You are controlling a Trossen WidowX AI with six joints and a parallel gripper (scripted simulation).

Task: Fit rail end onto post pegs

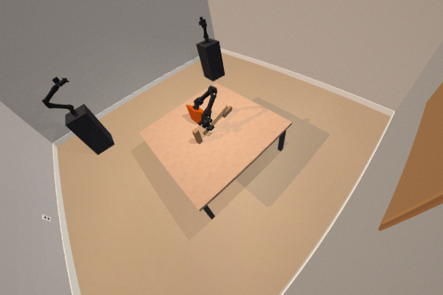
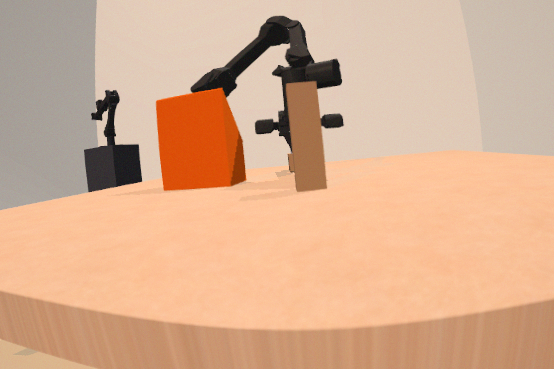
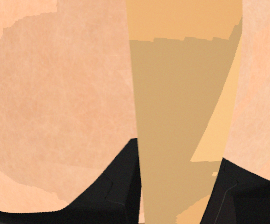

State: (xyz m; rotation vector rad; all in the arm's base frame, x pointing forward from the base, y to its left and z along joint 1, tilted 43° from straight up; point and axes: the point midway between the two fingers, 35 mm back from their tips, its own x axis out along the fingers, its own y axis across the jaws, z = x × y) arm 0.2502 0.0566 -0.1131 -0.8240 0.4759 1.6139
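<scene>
The tan bed rail (image 1: 219, 117) (image 3: 181, 90) slants across the table from the footboard block (image 1: 228, 111), where its far end lies, towards the post. The brown post (image 1: 197, 136) (image 2: 306, 135) stands upright. Its pegs cannot be made out. My gripper (image 1: 206, 130) (image 3: 157, 144) is shut on the rail near its near end, with one black finger on each side in the wrist view. In the exterior view the gripper is mostly behind the post. Whether the near end is off the table, and the gap between it and the post, cannot be told.
An orange block (image 1: 194, 114) (image 2: 195, 140) stands beside the rail and post, near the arm's base. Two other black arms stand on dark pedestals (image 1: 210, 60) (image 1: 89, 130) away from the table (image 1: 224, 162) (image 2: 250, 263).
</scene>
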